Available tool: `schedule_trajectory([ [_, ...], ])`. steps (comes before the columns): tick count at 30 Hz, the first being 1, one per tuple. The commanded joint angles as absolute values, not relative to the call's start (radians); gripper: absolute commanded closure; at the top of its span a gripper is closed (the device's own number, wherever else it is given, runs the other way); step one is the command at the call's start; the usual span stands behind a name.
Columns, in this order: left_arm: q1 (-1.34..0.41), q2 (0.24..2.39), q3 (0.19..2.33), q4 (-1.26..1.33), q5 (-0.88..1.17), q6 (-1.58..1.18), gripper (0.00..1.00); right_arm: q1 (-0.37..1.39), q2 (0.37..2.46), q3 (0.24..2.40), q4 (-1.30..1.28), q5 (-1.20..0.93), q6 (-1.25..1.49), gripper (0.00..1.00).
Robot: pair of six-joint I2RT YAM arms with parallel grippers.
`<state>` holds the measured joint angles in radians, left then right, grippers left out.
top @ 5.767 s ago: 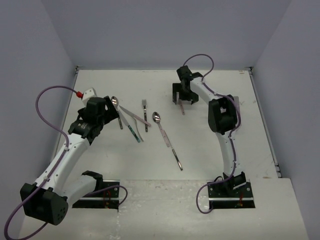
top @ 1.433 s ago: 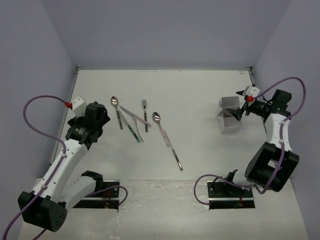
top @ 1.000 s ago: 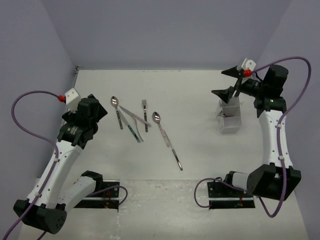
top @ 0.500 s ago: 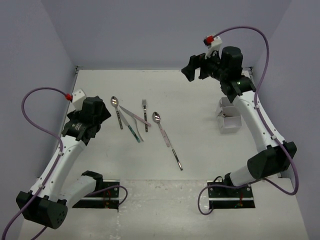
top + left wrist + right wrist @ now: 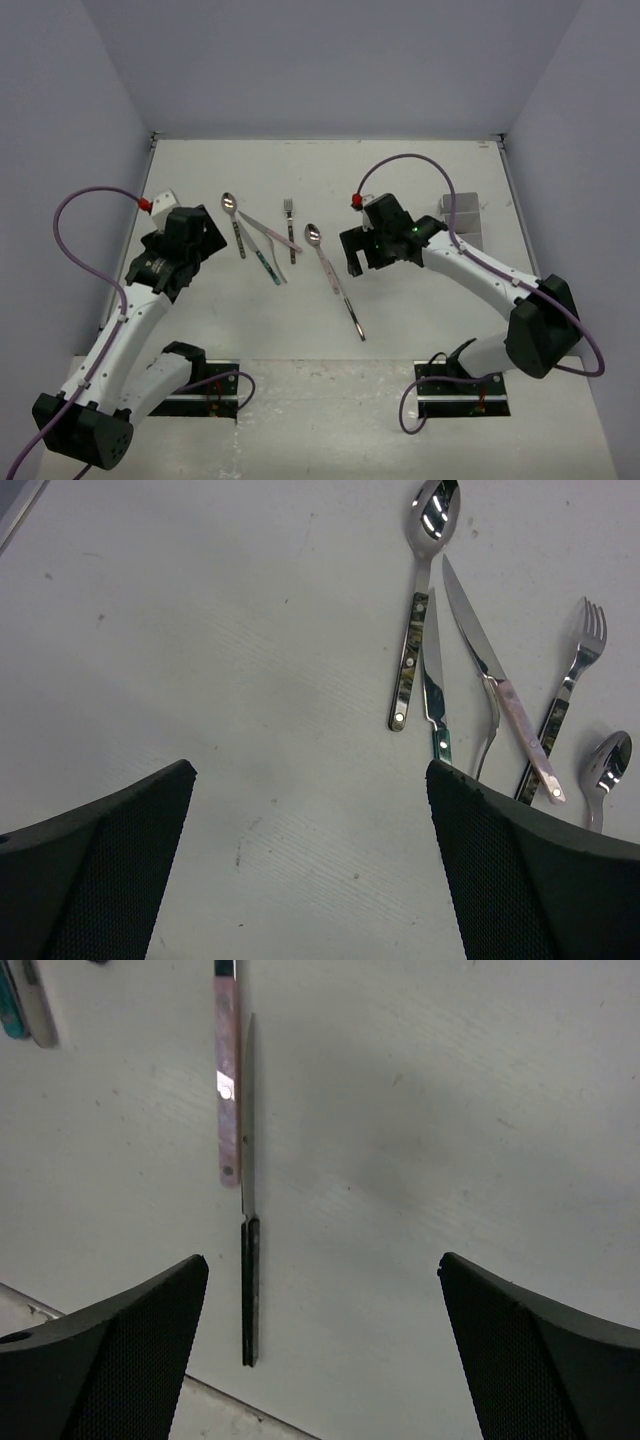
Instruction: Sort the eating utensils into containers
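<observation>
Right wrist view: the right gripper point(image 5: 320, 1360) hung over the table point(image 5: 420, 1160) with its jaws spread wide and nothing between them. The dark-handled knife point(image 5: 249, 1300) lay just inside the finger at the picture's left. The pink-handled spoon point(image 5: 226, 1080) lay alongside its blade, apparently touching. Judged: the jaws were spread ready for a pick from this pair. The knife sat off-centre in the gap, so a sideways correction looked needed before descent.

Left wrist view: the left gripper point(image 5: 310, 880) was likewise agape and empty above bare table. The crossed cluster of utensils lay ahead, toward the picture's right. Judged: waiting, not yet committed to one piece.

Top external: the containers point(image 5: 462, 222) stood near the table's right edge, well apart from every utensil. Their contents could not be made out. All visible pieces lay loose on the table, but a pink-handled one seen there earlier was gone, so the sorting looked to be under way.

Count:
- Spoons, two: the dark-handled spoon point(image 5: 230, 207) and the pink-handled one.
- Fork point(image 5: 290, 208), one.
- Knives, three: the pink-handled knife point(image 5: 268, 230), the teal-handled knife point(image 5: 263, 258) and the dark-handled one.
- One further steel piece point(image 5: 487, 735), half hidden under the pink-handled knife, kind unclear.
- Container compartments: at least two discernible.
</observation>
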<state>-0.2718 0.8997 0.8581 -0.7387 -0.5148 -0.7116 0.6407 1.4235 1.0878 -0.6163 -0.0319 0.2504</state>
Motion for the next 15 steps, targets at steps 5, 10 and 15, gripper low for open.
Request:
schedule_trajectory([
  [5,-0.275,0.891,0.835,-0.678,-0.477,-0.683,0.0,0.781,1.448,0.988,-0.66,0.071,0.367,0.01],
  [10,-0.275,0.9,0.818,-0.669,-0.462,-0.681,0.0,0.85,1.517,0.979,-0.631,0.077,0.371,0.01],
  [15,-0.275,0.913,0.818,-0.663,-0.456,-0.681,0.0,0.888,1.621,0.997,-0.58,0.092,0.374,0.08],
])
